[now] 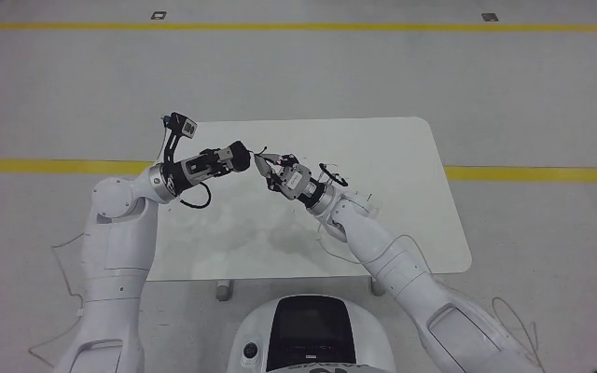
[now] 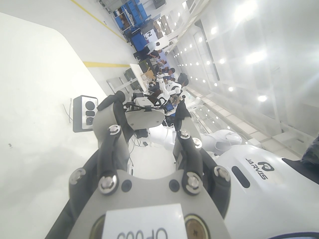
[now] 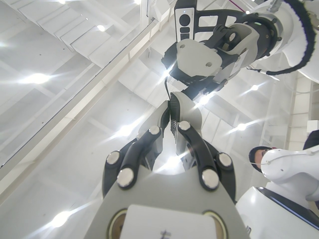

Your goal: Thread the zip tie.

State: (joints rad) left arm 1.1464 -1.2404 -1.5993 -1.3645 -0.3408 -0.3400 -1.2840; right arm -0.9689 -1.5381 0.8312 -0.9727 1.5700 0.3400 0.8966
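Note:
A thin black zip tie (image 3: 166, 85) stands up from the fingertips of my right gripper (image 3: 169, 103), which is shut on its lower part. The tie's free end reaches the dark fingertips of my left gripper (image 3: 178, 72), which faces it from just beyond. In the top view both grippers meet tip to tip above the white table (image 1: 392, 158), left gripper (image 1: 248, 157) and right gripper (image 1: 261, 166), with the zip tie (image 1: 260, 151) between them. In the left wrist view my left gripper (image 2: 149, 103) is open, with the right gripper's grey finger just beyond the gap.
A few thin loose strands (image 2: 67, 111) lie on the table (image 2: 30, 75) beyond the right wrist camera. The table's rounded far corner and edge run close by. People and other robots stand far off in the room.

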